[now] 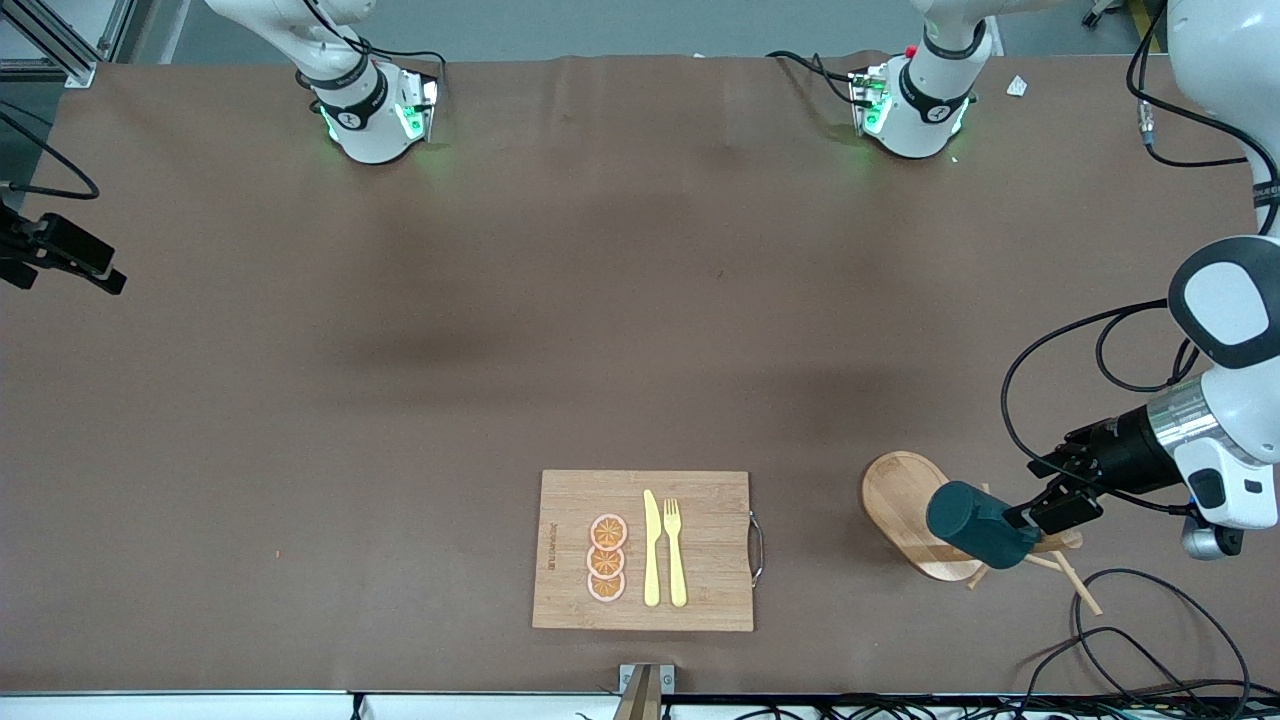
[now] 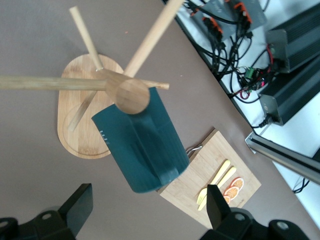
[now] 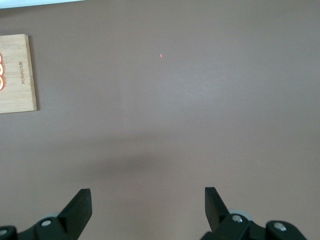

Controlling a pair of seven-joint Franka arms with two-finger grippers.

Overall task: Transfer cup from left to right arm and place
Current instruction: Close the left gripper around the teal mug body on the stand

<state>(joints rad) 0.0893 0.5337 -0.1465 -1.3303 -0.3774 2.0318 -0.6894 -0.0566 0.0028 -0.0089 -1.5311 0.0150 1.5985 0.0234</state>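
The dark teal cup [image 1: 978, 523] hangs tilted on a peg of the wooden mug tree [image 1: 905, 505], near the left arm's end of the table. The left gripper [image 1: 1052, 510] sits just beside it with fingers spread and nothing held. A cutting board [image 1: 700, 500] lies nearby toward the table's middle. The right gripper [image 3: 148, 210] waits, fingers apart, over bare tabletop.

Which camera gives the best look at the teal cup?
The left wrist view: the cup is large near the middle, hanging on a wooden rack. The front view shows the cup small, by the left gripper. The right wrist view misses it.
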